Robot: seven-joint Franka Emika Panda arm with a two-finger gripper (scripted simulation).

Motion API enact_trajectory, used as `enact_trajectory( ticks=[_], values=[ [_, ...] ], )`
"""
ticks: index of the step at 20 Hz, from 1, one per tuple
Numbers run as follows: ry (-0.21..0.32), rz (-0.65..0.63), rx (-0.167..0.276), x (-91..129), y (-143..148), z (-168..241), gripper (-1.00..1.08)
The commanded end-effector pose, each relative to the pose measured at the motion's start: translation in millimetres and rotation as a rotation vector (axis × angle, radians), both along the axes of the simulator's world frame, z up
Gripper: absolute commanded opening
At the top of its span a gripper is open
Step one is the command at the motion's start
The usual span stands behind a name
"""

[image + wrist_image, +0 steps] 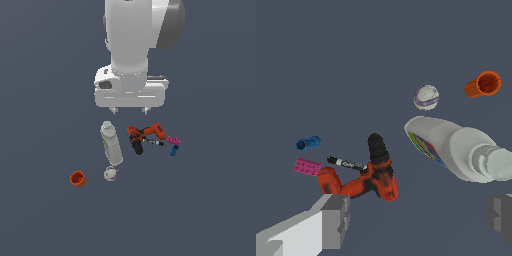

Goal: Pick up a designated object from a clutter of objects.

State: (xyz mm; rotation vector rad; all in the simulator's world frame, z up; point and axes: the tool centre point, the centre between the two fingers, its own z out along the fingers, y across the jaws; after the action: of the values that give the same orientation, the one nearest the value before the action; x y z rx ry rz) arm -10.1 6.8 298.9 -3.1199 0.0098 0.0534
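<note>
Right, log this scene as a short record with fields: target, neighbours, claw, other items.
target: black marker, thin, lying flat, not held
neighbours: red-orange drill right beside it; pink block and blue block near its tip
claw: claw open, above the clutter, holding nothing
white bottle: white bottle standing upright, on the exterior view's left of the drill
ball: whitish ball near the bottle's base
cup: orange cup standing upright, apart from the rest
</note>
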Motion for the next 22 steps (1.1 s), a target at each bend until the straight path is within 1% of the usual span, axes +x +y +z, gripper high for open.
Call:
enact_trajectory(
  ticks=[1, 4, 7, 9, 16, 22],
  values=[
    [0.0, 0.0, 0.0, 0.0, 0.0, 0.0, 1.0],
    [-0.014, -0.005, 0.002, 2.4, 0.6, 5.1, 1.0],
    [-0.049, -0.018, 0.007, 8.3, 2.2, 18.7, 1.0],
    [-0.063, -0.025, 0.01, 10.5, 2.7, 24.3, 1.0],
    [-0.062, -0.003, 0.007, 10.8, 4.3, 19.1, 1.0],
    [-0.061, 0.081, -0.005, 11.9, 11.1, -0.2, 1.0]
  ],
)
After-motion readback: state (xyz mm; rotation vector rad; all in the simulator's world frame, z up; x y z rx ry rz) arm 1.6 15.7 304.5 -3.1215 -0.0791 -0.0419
